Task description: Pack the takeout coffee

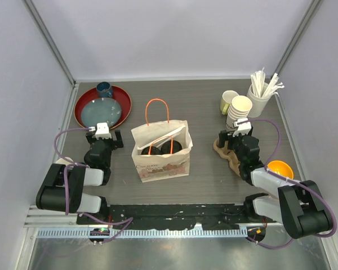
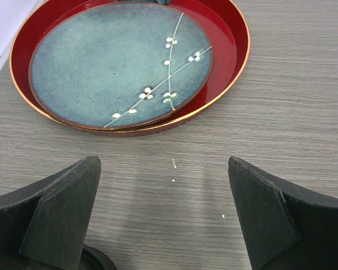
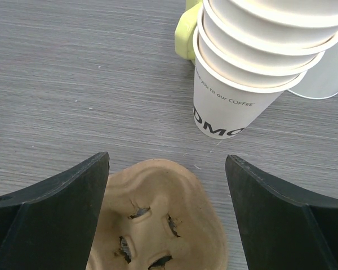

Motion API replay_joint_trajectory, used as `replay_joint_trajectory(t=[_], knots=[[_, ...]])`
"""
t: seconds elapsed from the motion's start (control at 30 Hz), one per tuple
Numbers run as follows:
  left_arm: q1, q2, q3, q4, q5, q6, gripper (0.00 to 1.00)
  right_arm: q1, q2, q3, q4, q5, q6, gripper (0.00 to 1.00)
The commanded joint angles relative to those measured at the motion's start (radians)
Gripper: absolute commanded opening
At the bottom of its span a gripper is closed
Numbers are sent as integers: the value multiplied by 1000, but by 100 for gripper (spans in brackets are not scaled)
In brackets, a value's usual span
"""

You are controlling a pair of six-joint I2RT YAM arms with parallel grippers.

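Observation:
Two takeout coffee cups stand inside the open paper bag [image 1: 161, 163] at the table's middle; only their round black lids [image 1: 146, 148] [image 1: 171, 147] show from above. My left gripper [image 1: 103, 133] is open and empty to the left of the bag, over bare table [image 2: 164, 185]. My right gripper [image 1: 238, 130] is open and empty to the right of the bag, its fingers either side of a brown pulp cup carrier [image 3: 158, 219], not touching it.
A red tray [image 1: 119, 114] holding a blue-grey plate [image 2: 121, 62] lies at the back left. A stack of bare paper cups [image 3: 253, 62], a yellow-green mug [image 1: 227, 102] and a white cup of wrapped straws [image 1: 262, 90] stand at the back right. An orange bowl [image 1: 280, 168] sits by the right arm.

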Motion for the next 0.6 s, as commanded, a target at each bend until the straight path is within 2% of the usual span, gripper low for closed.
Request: replay_joint_trajectory(t=[0.0,0.57], knots=[[6,16,-10,162,-19,-5,100,-22,9,-24,161,-5,-8,89],[6,51,-7,187,-11,-5,100,-51,9,-32,177,-43,12,89]])
